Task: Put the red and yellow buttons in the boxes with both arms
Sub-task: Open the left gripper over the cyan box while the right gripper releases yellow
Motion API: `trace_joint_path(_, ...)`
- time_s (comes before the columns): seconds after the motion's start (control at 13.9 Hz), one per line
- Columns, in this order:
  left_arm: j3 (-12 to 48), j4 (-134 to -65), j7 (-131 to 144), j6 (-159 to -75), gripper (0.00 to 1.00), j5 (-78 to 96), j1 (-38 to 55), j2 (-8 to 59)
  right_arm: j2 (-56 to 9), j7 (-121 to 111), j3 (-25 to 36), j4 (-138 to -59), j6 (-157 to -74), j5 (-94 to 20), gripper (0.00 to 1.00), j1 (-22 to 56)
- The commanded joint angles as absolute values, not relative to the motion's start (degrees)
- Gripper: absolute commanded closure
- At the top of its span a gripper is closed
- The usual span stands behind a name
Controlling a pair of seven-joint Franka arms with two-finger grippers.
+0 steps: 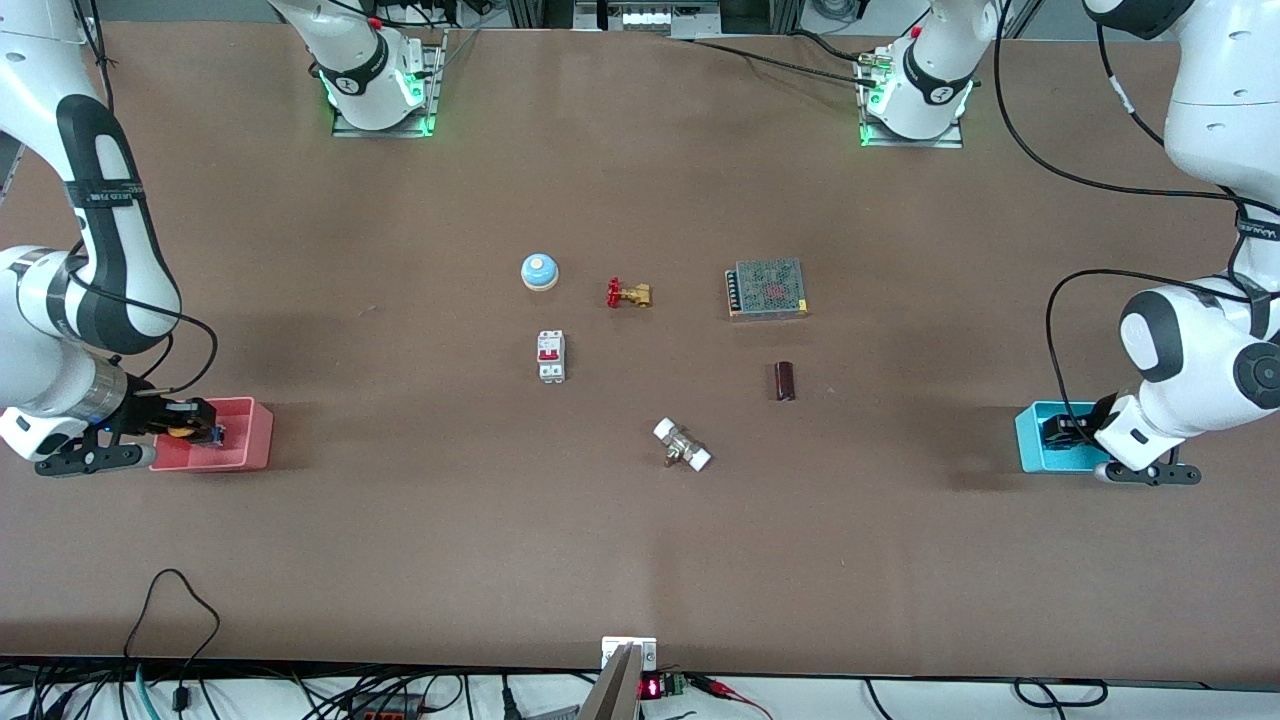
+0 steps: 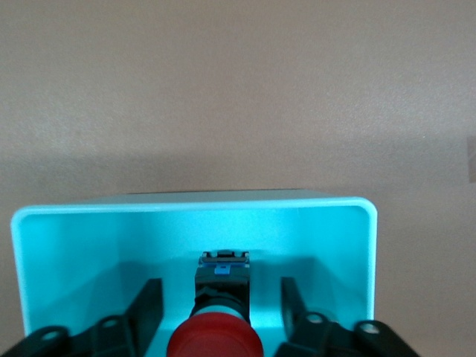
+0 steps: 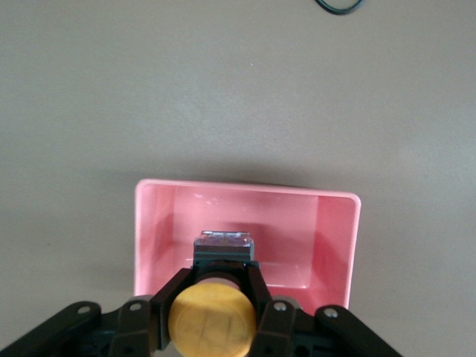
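Our right gripper (image 3: 212, 312) is hanging over the pink box (image 3: 338, 245) at the right arm's end of the table, and its fingers (image 3: 256, 297) are clamping the yellow button (image 3: 211, 321) by its dark body, cap toward the wrist camera. In the front view we are seeing the same right gripper (image 1: 195, 420) holding that yellow button (image 1: 181, 431) just above the pink box (image 1: 245, 440), so the button is not resting on the box floor. At the left arm's end of the table, our left gripper (image 2: 219, 305) is sitting over the cyan box (image 2: 89, 245) with its fingers (image 2: 145, 309) spread wide, each one standing clear of the red button (image 2: 216, 338), which is standing between them inside the box; we cannot tell whether its base is touching the floor. From the front, our left gripper (image 1: 1065, 432) is showing as a dark shape inside the cyan box (image 1: 1030, 440). Between the two boxes we are seeing a blue dome (image 1: 539, 271), a brass valve (image 1: 629, 293), a white breaker (image 1: 551, 356), a metal power supply (image 1: 767, 288), a dark cylinder (image 1: 785, 381) and a fitting with white ends (image 1: 682, 445), all well apart from both boxes.
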State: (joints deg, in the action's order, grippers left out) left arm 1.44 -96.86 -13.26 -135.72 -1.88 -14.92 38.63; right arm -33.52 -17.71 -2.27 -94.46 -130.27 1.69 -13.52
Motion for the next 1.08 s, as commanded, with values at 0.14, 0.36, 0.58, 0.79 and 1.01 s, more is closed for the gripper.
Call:
trace_joint_path(0.14,2.46,-95.54,-13.63,-125.62,0.0,-2.64,-14.68,32.01,-36.12,-16.79,-1.06,-93.78,-132.54,1.32,0.69,-13.71)
trace_joint_path(0.36,2.99,-93.7,-12.49,-113.87,0.0,-2.64,-13.54,26.12,-36.56,-16.7,-0.97,-93.87,-132.54,1.32,0.64,-13.71)
trace_joint_path(0.58,3.08,-85.55,-6.17,-97.7,0.0,-2.64,-7.67,22.51,-36.91,-16.7,-0.97,-94.04,-132.89,1.23,0.51,-13.62)
trace_joint_path(0.79,3.16,-81.91,1.14,-88.08,0.0,-2.64,-2.03,18.39,-36.91,-16.7,-0.97,-94.22,-132.98,1.23,0.3,-13.62)
trace_joint_path(1.01,6.93,-83.22,0.7,-87.27,0.0,-2.38,-1.23,11.62,-36.57,-16.61,-0.97,-94.22,-133.07,1.14,0.06,-13.54)
